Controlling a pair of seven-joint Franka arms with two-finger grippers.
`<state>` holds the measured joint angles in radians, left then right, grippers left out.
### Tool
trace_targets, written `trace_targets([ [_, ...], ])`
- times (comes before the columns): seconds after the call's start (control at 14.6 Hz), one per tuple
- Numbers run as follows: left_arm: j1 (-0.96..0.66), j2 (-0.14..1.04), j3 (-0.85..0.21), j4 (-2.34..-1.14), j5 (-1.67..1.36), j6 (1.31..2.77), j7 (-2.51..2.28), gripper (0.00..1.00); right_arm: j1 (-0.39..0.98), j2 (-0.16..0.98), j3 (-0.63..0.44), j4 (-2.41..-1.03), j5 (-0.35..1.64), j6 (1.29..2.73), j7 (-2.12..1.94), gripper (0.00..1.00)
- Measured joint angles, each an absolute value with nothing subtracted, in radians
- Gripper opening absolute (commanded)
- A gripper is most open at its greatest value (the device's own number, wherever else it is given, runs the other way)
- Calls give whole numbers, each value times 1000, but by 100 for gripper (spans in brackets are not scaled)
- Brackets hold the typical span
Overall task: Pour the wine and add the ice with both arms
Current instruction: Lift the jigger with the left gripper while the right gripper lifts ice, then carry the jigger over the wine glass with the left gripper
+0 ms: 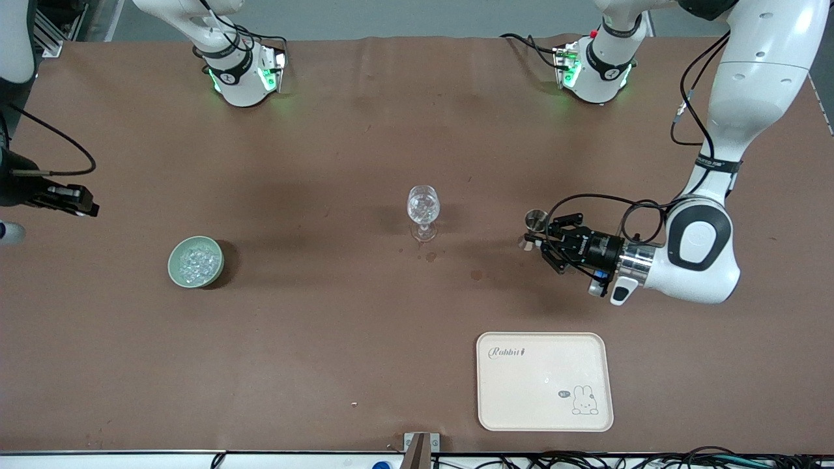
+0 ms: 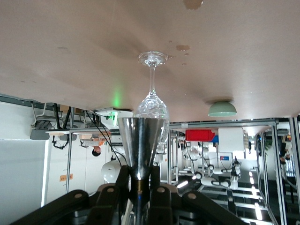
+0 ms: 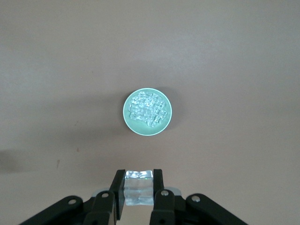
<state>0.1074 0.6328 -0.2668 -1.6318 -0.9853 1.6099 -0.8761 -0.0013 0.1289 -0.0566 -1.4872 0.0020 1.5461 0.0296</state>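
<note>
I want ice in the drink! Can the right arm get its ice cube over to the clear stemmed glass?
Probably yes. The right gripper is shut on a clear ice cube, and only bare brown table lies between the pale green bowl and the clear stemmed glass.

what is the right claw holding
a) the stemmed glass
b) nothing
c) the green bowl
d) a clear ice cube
d: in the right wrist view the right claw is shut on a clear ice cube, pinched between its fingers, with the green bowl of ice sitting on the table below it.
</note>
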Motion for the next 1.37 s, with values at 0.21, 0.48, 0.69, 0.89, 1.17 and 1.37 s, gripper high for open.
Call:
trace_targets([
  [0.21,55,591,-272,-1646,-985,1651,-968,1,13,97,-53,-1488,2,1542,30,1],
  [0.48,-38,546,-273,-1653,-985,1739,-1086,1,17,84,-54,-1489,2,1555,30,1],
  [0.69,-90,542,-273,-1656,-985,1786,-1135,1,17,84,-58,-1489,0,1566,30,1],
  [0.89,-101,515,-273,-1684,-976,1788,-1161,1,17,84,-60,-1490,0,1568,30,1],
  [1.17,-131,443,-273,-1749,-916,1839,-1223,1,17,84,-60,-1490,0,1568,30,1],
  [1.37,-174,428,-274,-1762,-896,1887,-1259,1,17,84,-60,-1492,0,1568,30,1],
])
